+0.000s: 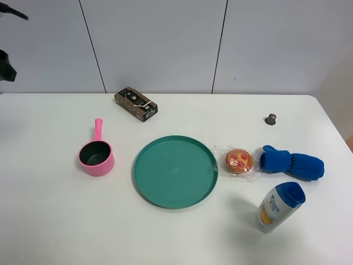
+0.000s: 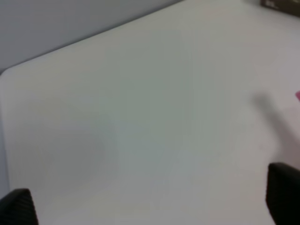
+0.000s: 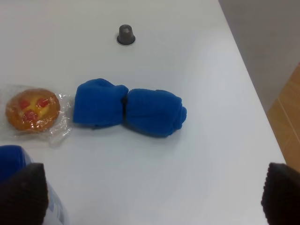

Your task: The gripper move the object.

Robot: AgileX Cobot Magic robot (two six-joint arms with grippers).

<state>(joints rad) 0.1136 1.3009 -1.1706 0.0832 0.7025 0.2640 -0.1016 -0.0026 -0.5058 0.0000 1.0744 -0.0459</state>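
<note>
The muffin [image 1: 239, 160], orange-brown with red spots in clear wrap, lies on the white table between the green plate [image 1: 175, 172] and a rolled blue cloth [image 1: 291, 164]. In the right wrist view the muffin [image 3: 33, 109] lies apart from my right gripper [image 3: 152, 194], whose black fingertips [image 3: 23, 194] stand wide apart with nothing between them, above the table. My left gripper [image 2: 150, 201] is open and empty over bare table near the far left corner. Only the tips of my left gripper's open jaws show in the exterior high view, at the top left edge.
A shampoo bottle [image 1: 278, 206] stands in front of the muffin. A small dark capsule [image 1: 270, 118] sits at the back right. A pink pot [image 1: 97, 156] is left of the plate. A dark box [image 1: 135, 104] lies at the back. The table's right edge [image 3: 262, 112] is near the cloth.
</note>
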